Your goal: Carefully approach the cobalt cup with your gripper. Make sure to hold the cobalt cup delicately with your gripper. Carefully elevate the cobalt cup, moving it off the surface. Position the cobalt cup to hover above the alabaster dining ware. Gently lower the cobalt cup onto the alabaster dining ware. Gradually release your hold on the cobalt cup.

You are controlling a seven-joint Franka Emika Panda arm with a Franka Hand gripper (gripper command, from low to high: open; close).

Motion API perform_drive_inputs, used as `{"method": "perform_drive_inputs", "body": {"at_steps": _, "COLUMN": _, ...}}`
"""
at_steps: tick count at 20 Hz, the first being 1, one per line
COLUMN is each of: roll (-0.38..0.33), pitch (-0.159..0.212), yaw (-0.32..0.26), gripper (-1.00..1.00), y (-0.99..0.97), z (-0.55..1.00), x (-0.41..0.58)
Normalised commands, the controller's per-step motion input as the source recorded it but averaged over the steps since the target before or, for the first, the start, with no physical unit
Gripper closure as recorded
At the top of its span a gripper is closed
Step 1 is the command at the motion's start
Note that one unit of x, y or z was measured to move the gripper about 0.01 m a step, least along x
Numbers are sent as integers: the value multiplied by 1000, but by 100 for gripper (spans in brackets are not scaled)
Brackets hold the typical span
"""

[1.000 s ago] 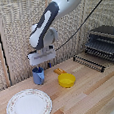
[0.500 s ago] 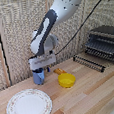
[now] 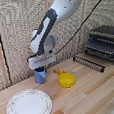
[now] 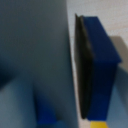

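The cobalt cup (image 3: 40,76), a small blue mug, stands near the back of the wooden table, at the exterior view's left. My gripper (image 3: 41,66) comes down on it from above, its white block just over the rim. In the wrist view the cup's blue wall (image 4: 32,60) fills much of the frame, and a dark-blue finger (image 4: 97,65) lies with its dark pad just short of that wall. The alabaster dining ware (image 3: 28,106), a wide white plate with a reddish patterned rim, lies on the table in front of the cup with nothing on it.
A small yellow handled dish (image 3: 66,80) sits just to the exterior view's right of the cup. A dark toaster oven (image 3: 104,44) with a rack in front of it stands at the back right. A woven screen backs the table.
The arm's upper links have come down slightly. The gripper has stayed at the cup, and the plate and yellow dish have not moved.
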Motion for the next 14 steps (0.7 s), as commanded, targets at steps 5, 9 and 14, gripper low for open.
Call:
{"method": "perform_drive_inputs", "body": {"at_steps": 5, "roll": 103, "pitch": 72, "yaw": -41, "gripper": 100, "y": 39, "z": 746, "x": -150}}
{"method": "perform_drive_inputs", "body": {"at_steps": 9, "roll": 96, "pitch": 92, "yaw": -5, "gripper": 100, "y": 10, "z": 839, "x": -101}}
{"method": "perform_drive_inputs", "body": {"at_steps": 14, "roll": 102, "pitch": 60, "yaw": -4, "gripper": 100, "y": 465, "z": 619, "x": -271}}
